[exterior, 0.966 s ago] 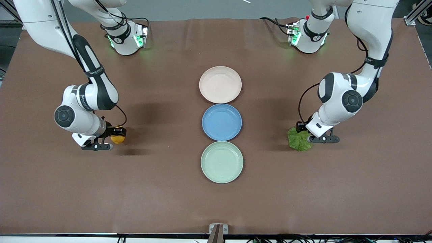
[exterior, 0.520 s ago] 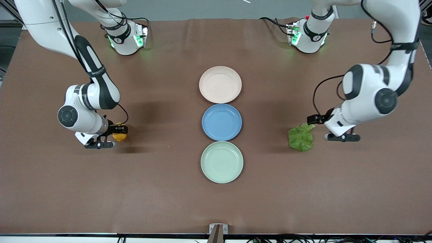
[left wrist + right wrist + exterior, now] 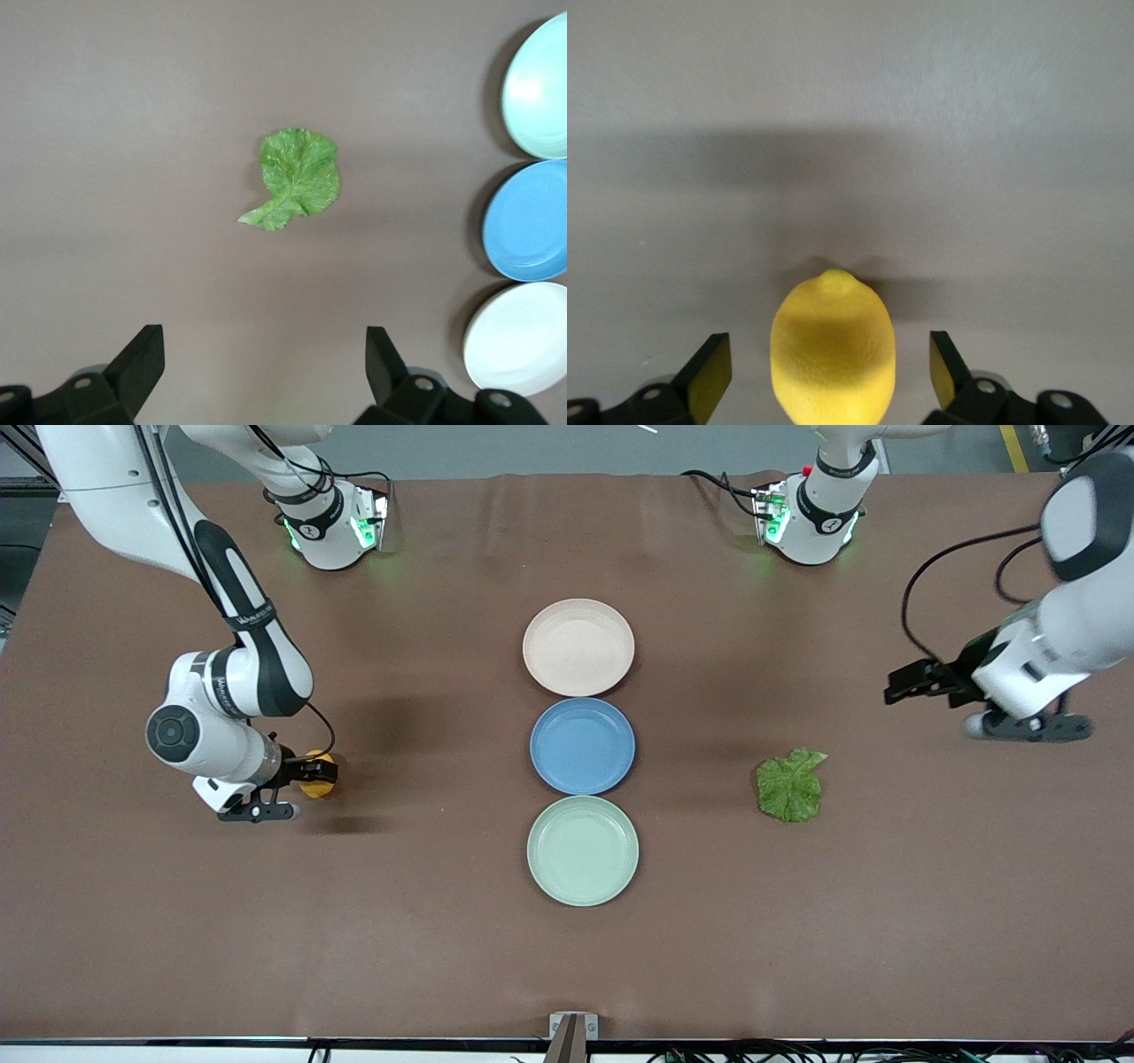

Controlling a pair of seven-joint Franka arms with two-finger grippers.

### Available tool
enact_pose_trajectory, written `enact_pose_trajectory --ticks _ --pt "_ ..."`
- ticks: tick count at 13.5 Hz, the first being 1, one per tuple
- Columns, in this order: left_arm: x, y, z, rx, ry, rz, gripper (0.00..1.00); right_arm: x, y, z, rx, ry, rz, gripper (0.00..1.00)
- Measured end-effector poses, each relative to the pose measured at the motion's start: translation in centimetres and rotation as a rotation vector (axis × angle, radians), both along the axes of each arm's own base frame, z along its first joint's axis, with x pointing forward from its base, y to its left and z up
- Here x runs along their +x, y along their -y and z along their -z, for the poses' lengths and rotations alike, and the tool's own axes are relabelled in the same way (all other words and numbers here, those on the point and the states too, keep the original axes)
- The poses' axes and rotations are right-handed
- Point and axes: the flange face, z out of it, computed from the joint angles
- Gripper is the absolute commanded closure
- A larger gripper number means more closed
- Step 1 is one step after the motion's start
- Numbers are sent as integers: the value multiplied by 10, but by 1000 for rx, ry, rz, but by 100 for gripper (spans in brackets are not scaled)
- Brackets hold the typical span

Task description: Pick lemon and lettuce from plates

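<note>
The lemon lies on the brown table toward the right arm's end, off the plates. My right gripper is low around it. In the right wrist view the lemon sits between the open fingers with a gap on each side. The lettuce lies flat on the table toward the left arm's end. My left gripper is open, empty and raised well clear of it. The leaf also shows in the left wrist view. The beige-pink plate and the mint green plate are empty.
A blue plate sits between the two task plates in a row down the table's middle. The left wrist view shows all three: mint, blue, beige-pink. Bare brown table lies around the lemon and the lettuce.
My left gripper let go of the lettuce, rose and swung away toward the left arm's end; the leaf stays on the table. My right gripper and the lemon shifted only slightly.
</note>
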Motion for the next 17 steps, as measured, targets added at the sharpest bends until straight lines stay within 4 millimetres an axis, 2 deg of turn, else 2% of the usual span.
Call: enact_pose_trajectory --ticks 1,3,5,7,10,15,17 --pt "0 -5 -22 0 17 -5 0 9 0 -24 -1 -31 -4 0" --pt "0 -17 -55 20 54 -16 0 27 0 -90 -2 -95 -9 0" --pt "0 -21 -72 48 81 -15 0 38 3 -160 -3 -108 -9 0" --pt "1 -21 -81 53 98 -15 0 41 7 -209 -10 -95 -8 0" --pt "1 -18 -93 57 119 -9 0 43 16 -246 -41 -81 -5 0" --pt "-6 -16 -99 61 88 0 0 47 47 -282 -43 -35 43 0" --pt "-12 -16 -104 61 74 1 0 48 51 -296 -38 -9 50 0"
